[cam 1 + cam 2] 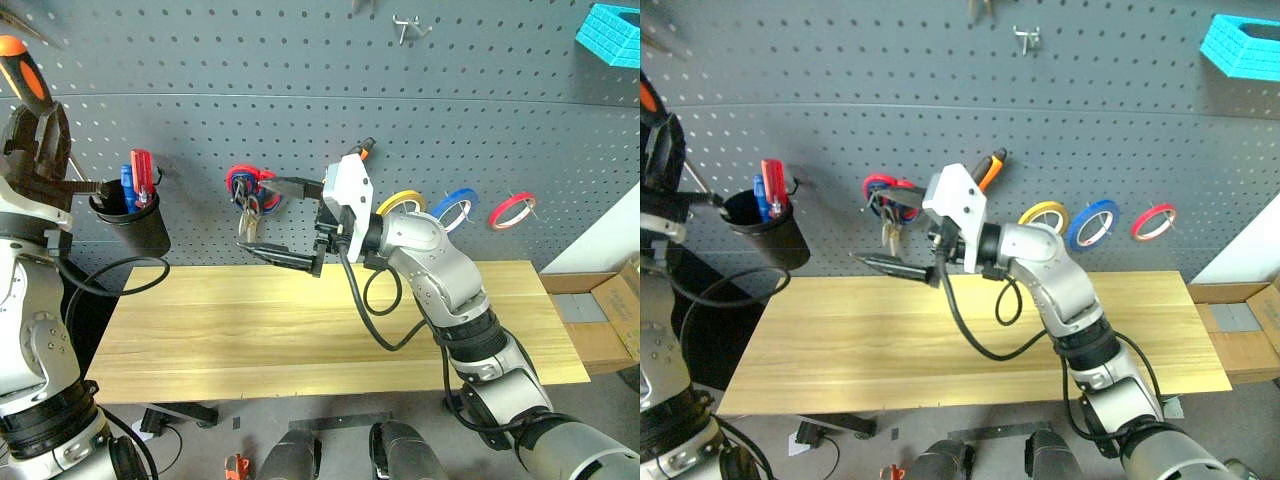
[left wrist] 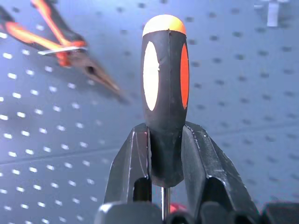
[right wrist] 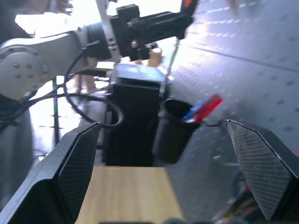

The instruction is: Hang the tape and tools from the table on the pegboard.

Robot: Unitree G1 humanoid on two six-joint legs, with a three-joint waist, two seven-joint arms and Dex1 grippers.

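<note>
- Orange and black is the handle of the screwdriver (image 2: pixel 164 93), and the left gripper (image 2: pixel 166 161) is closed around the lower part of this handle, one black finger on each side; the thin metal shaft goes down between the fingers.
- From the head camera, the left gripper is raised high at the left edge, in front of the pegboard (image 1: pixel 300 80), with the orange end of the handle pointing up.
- Orange-and-black pliers (image 2: pixel 60 44) already hang on the pegboard, on a metal hook, with the nose pointing down; they are blurred in the left wrist view.
- The right gripper (image 1: pixel 290 225) is wide open and holds nothing; its two fingers point toward the robot's left, above the back edge of the table (image 1: pixel 300 330), just in front of a bunch of things that hang on the board there.
- The yellow tape (image 1: pixel 400 203) hangs on the pegboard, beside a blue ring (image 1: pixel 458 208) and a red ring (image 1: pixel 511 210).
- A black cup (image 1: pixel 135 222) hangs on the board at the left and holds red and blue handles.
- A blue bin (image 1: pixel 610 35) sits at the top right of the board.
</note>
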